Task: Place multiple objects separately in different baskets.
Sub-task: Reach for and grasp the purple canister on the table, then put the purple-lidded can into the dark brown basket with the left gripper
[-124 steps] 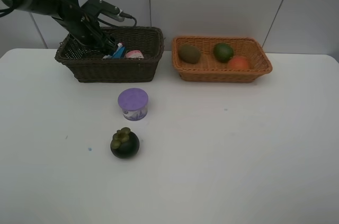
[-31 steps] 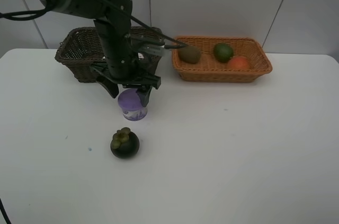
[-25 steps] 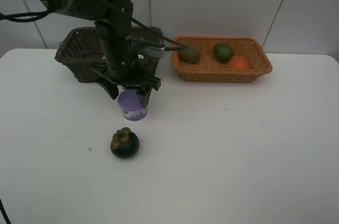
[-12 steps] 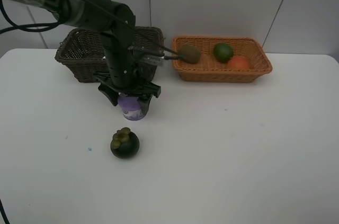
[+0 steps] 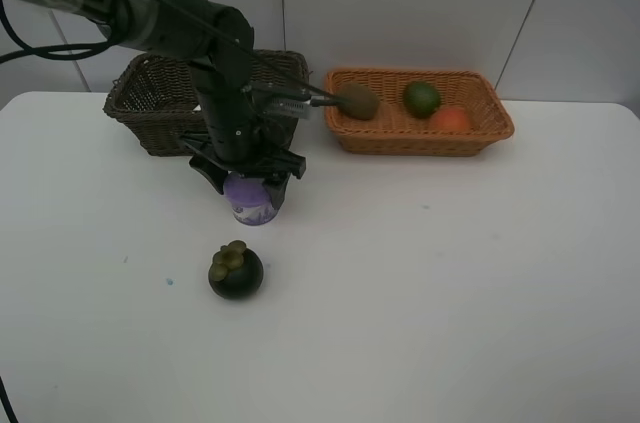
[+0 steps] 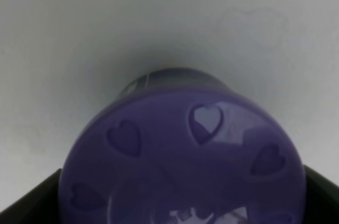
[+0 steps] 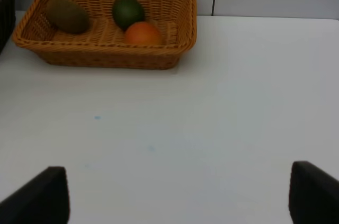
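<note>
Purple-lidded round plastic tub [image 5: 250, 199] sits between our left hand's [image 5: 247, 176] wide-spread fingers; closing off-centre, we could tip it over on the white worktop [image 5: 420, 283].

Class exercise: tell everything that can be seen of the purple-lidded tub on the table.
The purple-lidded tub is a small round container standing upright on the white table, in front of the dark basket and behind the mangosteen. Its glossy, plastic-looking lid bears raised heart shapes; the side is pale with purple print. The left pincer hangs open astride it; contact cannot be told.
</note>
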Tool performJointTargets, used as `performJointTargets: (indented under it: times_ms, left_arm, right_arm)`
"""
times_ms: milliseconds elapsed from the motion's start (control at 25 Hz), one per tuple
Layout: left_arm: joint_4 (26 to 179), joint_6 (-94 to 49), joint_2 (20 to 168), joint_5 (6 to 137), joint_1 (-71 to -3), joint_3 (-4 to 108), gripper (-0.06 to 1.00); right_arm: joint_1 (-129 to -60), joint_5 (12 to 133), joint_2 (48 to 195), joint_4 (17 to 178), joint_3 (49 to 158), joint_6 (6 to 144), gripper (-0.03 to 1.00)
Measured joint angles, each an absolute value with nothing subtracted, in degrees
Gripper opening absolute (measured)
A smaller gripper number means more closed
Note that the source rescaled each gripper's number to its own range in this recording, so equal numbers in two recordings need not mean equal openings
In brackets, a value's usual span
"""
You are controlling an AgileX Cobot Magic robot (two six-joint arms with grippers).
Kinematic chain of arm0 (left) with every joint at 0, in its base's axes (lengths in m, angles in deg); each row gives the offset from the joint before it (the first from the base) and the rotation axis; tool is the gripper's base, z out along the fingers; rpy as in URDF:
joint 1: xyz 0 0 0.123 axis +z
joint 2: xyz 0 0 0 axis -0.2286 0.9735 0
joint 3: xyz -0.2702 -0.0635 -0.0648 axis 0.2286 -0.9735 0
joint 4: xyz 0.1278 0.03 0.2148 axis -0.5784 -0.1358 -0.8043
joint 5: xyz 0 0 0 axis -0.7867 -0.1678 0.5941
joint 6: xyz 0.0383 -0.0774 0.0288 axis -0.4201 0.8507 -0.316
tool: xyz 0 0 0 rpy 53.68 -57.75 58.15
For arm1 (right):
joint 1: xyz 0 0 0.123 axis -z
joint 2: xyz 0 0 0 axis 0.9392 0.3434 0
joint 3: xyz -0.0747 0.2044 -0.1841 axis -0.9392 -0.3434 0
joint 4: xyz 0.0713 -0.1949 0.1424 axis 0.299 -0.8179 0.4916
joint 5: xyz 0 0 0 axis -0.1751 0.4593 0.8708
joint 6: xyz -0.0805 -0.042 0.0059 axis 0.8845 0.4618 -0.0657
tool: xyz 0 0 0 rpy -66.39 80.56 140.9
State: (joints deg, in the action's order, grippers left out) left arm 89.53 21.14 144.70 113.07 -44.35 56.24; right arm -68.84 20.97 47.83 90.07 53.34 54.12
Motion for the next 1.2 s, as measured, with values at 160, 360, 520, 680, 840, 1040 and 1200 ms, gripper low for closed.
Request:
performJointTargets:
  times_ms: [160, 360, 520, 680, 840, 1040, 1200]
  left_arm:
    - [89.53, 21.14, 144.70, 112.73, -44.35, 56.24, 1.00]
    - [89.53, 21.14, 144.70, 112.67, -44.35, 56.24, 0.98]
    - [89.55, 21.20, 144.70, 112.72, -44.35, 56.24, 0.98]
    - [89.88, 21.20, 144.64, 113.85, -44.35, 56.24, 0.98]
    - [90.00, 21.20, 143.70, 114.69, -44.35, 56.24, 0.98]
    - [90.00, 21.20, 140.22, 114.80, -44.35, 56.24, 0.98]
    - [90.00, 21.20, 137.36, 115.19, -44.35, 56.24, 0.98]
  right_arm:
    - [-68.84, 20.97, 47.83, 90.07, 53.34, 54.12, 1.00]
    - [-68.84, 20.97, 47.83, 90.07, 53.34, 54.12, 1.00]
    - [-68.84, 20.97, 47.83, 90.07, 53.34, 54.12, 1.00]
    - [-68.84, 20.97, 47.83, 90.07, 53.34, 54.12, 1.00]
    - [-68.84, 20.97, 47.83, 90.07, 53.34, 54.12, 1.00]
    - [-68.84, 20.97, 47.83, 90.07, 53.34, 54.12, 1.00]
    - [-68.84, 20.97, 47.83, 90.07, 53.34, 54.12, 1.00]
